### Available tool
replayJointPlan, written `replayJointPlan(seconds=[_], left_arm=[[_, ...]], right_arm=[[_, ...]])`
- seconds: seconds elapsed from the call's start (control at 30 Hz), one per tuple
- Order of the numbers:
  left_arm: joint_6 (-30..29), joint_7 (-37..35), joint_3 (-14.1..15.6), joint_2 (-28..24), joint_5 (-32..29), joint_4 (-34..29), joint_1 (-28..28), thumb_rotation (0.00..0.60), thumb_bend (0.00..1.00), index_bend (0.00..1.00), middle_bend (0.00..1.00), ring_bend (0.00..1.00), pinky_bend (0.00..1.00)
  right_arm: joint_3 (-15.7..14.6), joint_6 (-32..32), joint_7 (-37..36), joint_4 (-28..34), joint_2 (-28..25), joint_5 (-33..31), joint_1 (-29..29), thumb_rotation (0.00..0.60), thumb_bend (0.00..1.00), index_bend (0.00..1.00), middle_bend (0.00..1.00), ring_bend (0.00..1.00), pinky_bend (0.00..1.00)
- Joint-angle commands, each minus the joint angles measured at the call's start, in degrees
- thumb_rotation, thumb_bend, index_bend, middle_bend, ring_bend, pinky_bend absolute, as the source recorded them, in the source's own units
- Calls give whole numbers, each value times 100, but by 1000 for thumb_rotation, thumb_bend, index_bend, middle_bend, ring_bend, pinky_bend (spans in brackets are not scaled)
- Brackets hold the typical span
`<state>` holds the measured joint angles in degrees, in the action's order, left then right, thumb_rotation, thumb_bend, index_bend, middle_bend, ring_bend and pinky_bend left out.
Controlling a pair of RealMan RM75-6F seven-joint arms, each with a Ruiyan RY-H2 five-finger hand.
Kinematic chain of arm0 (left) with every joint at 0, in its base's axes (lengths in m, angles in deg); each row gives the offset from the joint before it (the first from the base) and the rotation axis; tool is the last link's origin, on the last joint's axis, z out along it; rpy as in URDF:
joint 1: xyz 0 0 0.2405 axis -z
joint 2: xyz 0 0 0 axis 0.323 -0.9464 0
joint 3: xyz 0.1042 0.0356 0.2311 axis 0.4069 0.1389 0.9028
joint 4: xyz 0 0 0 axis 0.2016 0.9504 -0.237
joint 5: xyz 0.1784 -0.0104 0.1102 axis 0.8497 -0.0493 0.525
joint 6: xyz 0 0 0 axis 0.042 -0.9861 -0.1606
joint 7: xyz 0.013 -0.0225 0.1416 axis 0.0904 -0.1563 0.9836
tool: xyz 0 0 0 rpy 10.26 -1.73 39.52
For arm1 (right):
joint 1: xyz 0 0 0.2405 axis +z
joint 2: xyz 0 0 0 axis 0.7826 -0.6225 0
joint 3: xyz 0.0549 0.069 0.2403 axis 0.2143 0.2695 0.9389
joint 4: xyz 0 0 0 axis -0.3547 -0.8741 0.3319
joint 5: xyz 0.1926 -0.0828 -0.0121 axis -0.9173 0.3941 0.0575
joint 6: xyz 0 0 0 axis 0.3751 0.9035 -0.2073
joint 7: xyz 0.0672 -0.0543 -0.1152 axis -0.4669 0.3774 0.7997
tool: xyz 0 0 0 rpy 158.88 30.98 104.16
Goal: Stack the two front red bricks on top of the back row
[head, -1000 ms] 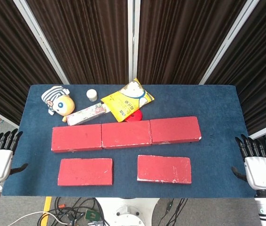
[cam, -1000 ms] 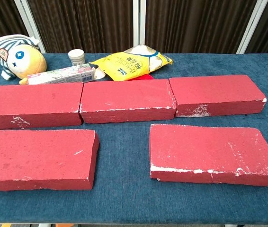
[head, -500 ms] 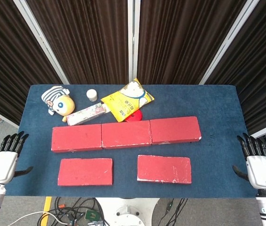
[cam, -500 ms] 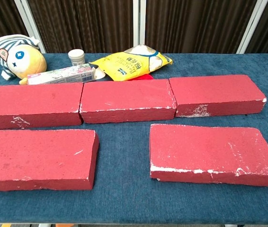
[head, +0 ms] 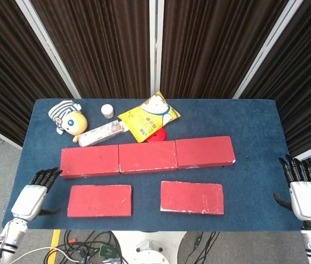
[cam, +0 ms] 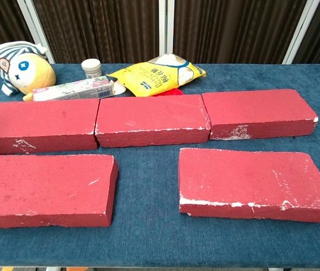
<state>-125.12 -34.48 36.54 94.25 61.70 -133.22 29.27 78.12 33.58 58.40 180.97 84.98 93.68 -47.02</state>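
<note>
Two red bricks lie flat at the table's front: the front left brick [head: 99, 200] [cam: 46, 190] and the front right brick [head: 192, 197] [cam: 253, 184]. Behind them runs the back row of three red bricks [head: 147, 157] [cam: 151, 120], set end to end. My left hand [head: 32, 196] hovers open over the table's front left corner, just left of the front left brick and not touching it. My right hand [head: 300, 191] hangs open past the table's right edge, holding nothing. Neither hand shows in the chest view.
Behind the back row lie a striped plush toy [head: 67, 118], a small white jar [head: 107, 111], a pink tube box [head: 101, 133], a yellow snack bag [head: 149, 117] and a red disc [head: 158, 135]. The blue table [head: 254, 126] has bare cloth at the right.
My left hand has moved right and forward, from outside the table's left edge to over its front left corner. My right hand has barely moved. The bricks have not moved.
</note>
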Motion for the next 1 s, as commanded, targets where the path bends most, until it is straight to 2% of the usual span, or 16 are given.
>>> replayJointPlan(seconds=[0.03,0.4,1.0], left_arm=[[289,56,63,180,20,-116,181,600,0,27,0,0,0],[973,388,37,690,-51,-57,644,600,0,27,0,0,0],[1669,622,68,1038,-659,-45,1019,600,0,21,0,0,0]], right_arm=[[-16,-25,-12,-27,13,-13,-3,600,116,0,0,0,0],[-11,-61,-72,-79,14,-44,6,600,116,0,0,0,0],[-3,-95,-158,-188,49,-94,11,600,118,0,0,0,0]])
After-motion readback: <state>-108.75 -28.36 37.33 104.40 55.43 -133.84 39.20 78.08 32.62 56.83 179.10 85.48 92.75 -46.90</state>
